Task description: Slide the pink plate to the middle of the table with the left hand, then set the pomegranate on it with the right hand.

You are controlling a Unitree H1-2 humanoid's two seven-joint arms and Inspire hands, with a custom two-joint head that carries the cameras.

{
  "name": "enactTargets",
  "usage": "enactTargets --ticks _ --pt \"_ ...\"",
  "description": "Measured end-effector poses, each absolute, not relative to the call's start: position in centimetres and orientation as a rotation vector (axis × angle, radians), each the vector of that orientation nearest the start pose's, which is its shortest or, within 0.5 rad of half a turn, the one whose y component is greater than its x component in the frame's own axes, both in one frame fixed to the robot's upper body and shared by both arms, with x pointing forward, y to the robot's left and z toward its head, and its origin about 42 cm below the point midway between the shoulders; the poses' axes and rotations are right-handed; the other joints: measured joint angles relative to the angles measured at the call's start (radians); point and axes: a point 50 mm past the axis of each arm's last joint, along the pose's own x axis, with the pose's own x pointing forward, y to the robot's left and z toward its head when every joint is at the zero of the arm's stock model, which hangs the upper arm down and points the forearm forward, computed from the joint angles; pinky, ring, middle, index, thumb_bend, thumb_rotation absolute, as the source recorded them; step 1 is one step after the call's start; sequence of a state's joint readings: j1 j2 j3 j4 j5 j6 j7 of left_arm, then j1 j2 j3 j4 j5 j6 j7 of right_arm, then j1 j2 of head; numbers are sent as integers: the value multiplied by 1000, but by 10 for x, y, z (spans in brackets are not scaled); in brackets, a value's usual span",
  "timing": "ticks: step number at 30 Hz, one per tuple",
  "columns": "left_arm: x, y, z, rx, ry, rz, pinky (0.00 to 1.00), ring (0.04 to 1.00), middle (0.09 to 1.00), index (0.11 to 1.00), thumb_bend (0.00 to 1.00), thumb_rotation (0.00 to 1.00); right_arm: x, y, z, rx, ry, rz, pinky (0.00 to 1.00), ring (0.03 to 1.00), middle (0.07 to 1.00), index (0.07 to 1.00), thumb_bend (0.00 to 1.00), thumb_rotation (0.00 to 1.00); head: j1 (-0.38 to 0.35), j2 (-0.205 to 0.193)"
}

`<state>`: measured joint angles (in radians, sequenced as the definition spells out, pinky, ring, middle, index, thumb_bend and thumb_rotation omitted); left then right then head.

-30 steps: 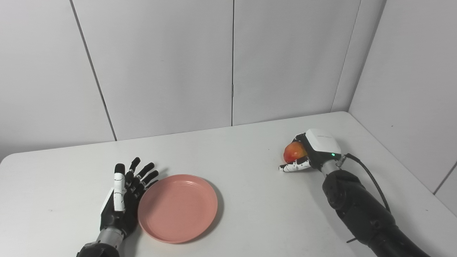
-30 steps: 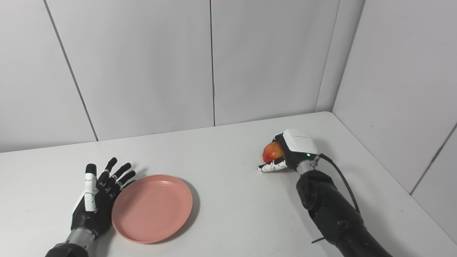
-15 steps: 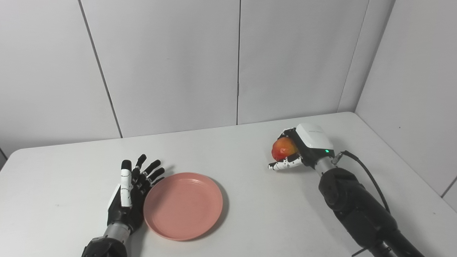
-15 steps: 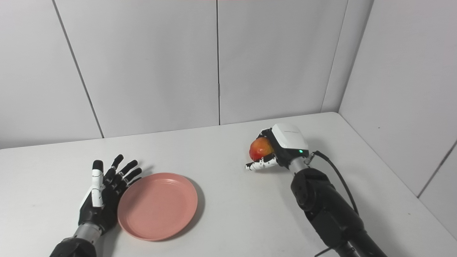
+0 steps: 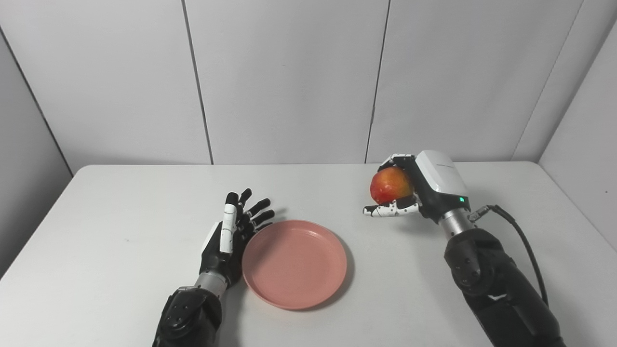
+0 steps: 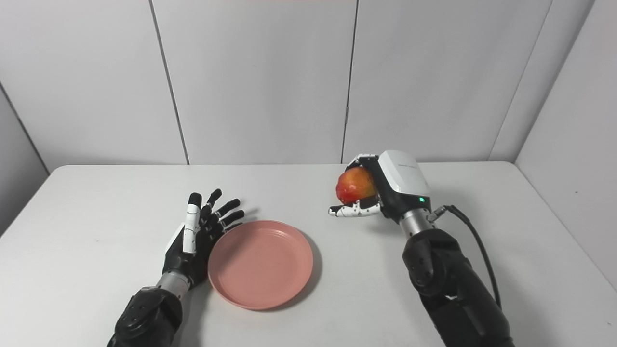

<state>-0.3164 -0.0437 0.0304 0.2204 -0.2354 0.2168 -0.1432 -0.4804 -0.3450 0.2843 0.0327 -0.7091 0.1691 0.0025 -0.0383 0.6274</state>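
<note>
The pink plate (image 5: 294,262) lies flat on the white table (image 5: 120,231), near the front middle. My left hand (image 5: 230,239) is open, fingers spread and upright, its palm against the plate's left rim. My right hand (image 5: 418,189) is shut on the red-orange pomegranate (image 5: 389,185) and holds it above the table, to the right of and behind the plate. The same scene shows in the right eye view: the plate (image 6: 261,263), the left hand (image 6: 196,237), the pomegranate (image 6: 355,185).
Grey wall panels (image 5: 289,77) close the table at the back and right. A black cable (image 5: 523,246) runs from my right wrist over the table's right part.
The camera has swung left, shifting the whole picture right. My right hand has lifted the pomegranate off the table and carried it a little toward the plate. The left hand stays at the plate's rim.
</note>
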Motion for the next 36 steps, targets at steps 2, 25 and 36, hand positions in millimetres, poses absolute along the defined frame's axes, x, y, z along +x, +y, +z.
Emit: enactTargets --ticks 2,25,36 --pt "380 159 123 -281 122 -247 792 827 865 1000 871 1000 409 -210 238 -1090 -369 89 205 265 355 482 504 153 11 0" --pt "380 156 124 -279 126 -239 775 812 851 1000 862 1000 376 -129 231 -973 -438 264 225 287 375 483 504 152 20 6" --pt "380 155 124 -281 127 -244 783 816 853 1000 843 1000 368 -100 209 -940 -394 346 231 298 384 485 504 150 18 11"
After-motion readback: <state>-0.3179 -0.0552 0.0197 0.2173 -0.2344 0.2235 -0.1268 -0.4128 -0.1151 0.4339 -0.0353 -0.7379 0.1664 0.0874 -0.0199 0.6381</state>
